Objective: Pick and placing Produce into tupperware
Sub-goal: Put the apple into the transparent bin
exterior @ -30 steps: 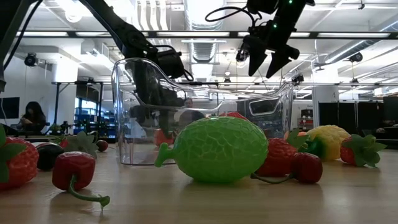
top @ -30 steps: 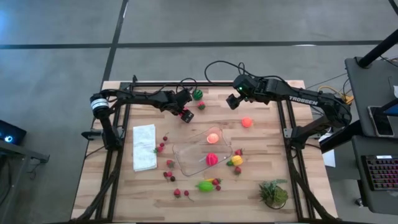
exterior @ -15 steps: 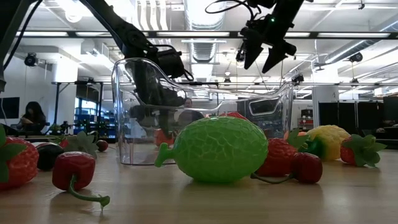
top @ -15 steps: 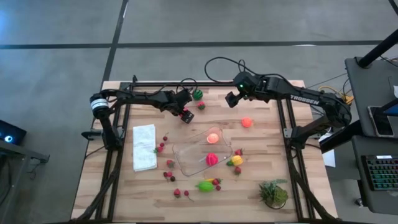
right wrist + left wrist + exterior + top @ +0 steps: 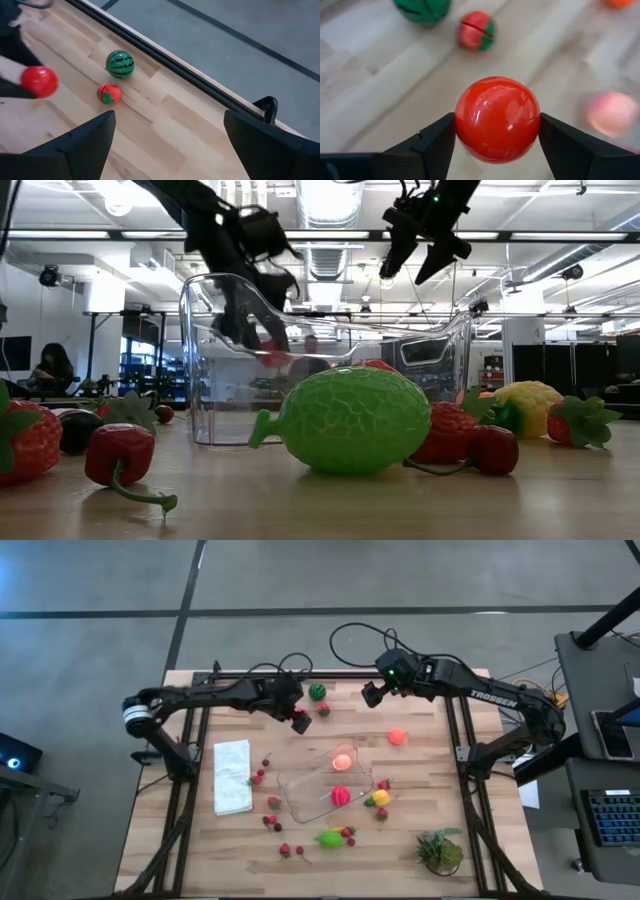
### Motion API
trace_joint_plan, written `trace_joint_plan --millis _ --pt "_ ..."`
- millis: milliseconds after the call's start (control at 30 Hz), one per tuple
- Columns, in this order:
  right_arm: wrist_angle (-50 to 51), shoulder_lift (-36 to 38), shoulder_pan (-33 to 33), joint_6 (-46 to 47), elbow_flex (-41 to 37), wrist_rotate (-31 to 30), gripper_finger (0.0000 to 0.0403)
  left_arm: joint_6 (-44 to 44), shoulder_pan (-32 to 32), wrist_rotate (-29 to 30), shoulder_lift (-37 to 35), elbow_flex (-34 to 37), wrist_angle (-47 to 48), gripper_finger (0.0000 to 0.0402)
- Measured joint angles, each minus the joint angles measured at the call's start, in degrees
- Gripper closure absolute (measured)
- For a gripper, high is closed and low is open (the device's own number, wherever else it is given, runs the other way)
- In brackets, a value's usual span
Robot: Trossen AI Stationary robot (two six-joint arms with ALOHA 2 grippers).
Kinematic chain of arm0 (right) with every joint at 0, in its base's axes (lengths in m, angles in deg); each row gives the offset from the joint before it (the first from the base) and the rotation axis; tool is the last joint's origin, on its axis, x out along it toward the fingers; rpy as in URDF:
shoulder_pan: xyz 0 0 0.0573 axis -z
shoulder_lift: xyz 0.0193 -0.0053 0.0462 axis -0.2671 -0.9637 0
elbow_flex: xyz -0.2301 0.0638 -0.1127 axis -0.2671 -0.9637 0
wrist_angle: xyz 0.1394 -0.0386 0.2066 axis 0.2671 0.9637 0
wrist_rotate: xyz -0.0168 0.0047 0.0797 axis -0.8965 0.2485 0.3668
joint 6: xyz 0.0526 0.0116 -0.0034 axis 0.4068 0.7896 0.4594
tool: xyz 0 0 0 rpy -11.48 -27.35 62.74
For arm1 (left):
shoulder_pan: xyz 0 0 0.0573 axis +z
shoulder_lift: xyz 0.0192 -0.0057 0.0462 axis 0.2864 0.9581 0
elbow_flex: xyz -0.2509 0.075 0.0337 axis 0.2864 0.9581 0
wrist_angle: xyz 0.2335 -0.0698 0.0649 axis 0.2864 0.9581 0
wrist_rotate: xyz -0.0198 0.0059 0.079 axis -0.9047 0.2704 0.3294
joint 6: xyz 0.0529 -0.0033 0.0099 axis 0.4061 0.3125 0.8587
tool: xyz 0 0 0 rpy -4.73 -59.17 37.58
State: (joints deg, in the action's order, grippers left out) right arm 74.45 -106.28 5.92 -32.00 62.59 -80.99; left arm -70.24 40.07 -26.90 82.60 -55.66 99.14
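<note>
While the left gripper [image 5: 301, 721] hung above the table's far half, we saw its two fingers pinching a glossy red ball [image 5: 497, 119] from either side, the ball filling the gap between them. Just beyond it on the wood sat the striped dark-green melon [image 5: 317, 692] and, beside that, a small red fruit with a green top [image 5: 324, 710]. We watched the right gripper [image 5: 371, 694] hover high near the far edge, its fingers spread wide with nothing between them.

Nearer the middle lay the tupperware [image 5: 305, 797], clear and angled, with an orange-pink fruit [image 5: 342, 762] and a deep pink fruit [image 5: 341, 796] inside it. An orange fruit [image 5: 397, 737] sat alone off to the right arm's side. Close by the container's right end we spotted a yellow fruit [image 5: 380, 798], and in front a lime green fruit [image 5: 330, 838]. Tiny red berries [image 5: 272, 804] were scattered between the container and a white folded cloth [image 5: 232, 777]. A leafy green tuft [image 5: 440, 849] stood at the near right corner.
</note>
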Motion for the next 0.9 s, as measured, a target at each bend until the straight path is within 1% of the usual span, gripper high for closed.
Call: trace_joint_plan --millis 100,233,333,400,567,633,767,900 --pt "0.02 0.02 0.00 -0.33 0.10 0.00 0.0038 -0.32 -1.09 -1.19 -3.22 0.17 0.43 0.0157" --pt "0.02 0.02 0.01 -1.03 0.36 0.01 0.0038 -3.20 -3.21 -2.57 -6.85 0.33 0.50 0.0157" --pt "0.01 0.02 0.01 -3.01 0.65 0.01 0.0038 -5.99 -6.02 -4.54 -8.72 0.35 0.30 0.0157" --pt "-0.02 0.05 0.00 -3.97 0.72 0.00 0.0038 -8.58 -8.27 -4.65 -9.30 0.38 0.37 0.0157" --pt "0.14 0.30 0.00 -6.24 0.72 0.04 0.0038 -14.83 -14.83 -4.17 -8.97 0.39 -0.61 0.0157" --pt "0.51 0.41 0.00 -7.17 0.72 0.07 0.0038 -16.48 -17.42 -2.69 -8.20 0.24 -0.57 0.0157" --pt "1.18 0.71 0.00 -8.27 0.69 0.23 0.0038 -18.22 -21.82 -0.47 -6.61 -0.19 -0.59 0.0157" --pt "2.48 1.17 0.00 -8.74 0.61 0.22 0.0038 -20.20 -24.88 -0.55 -5.63 -0.44 -0.59 0.0157"
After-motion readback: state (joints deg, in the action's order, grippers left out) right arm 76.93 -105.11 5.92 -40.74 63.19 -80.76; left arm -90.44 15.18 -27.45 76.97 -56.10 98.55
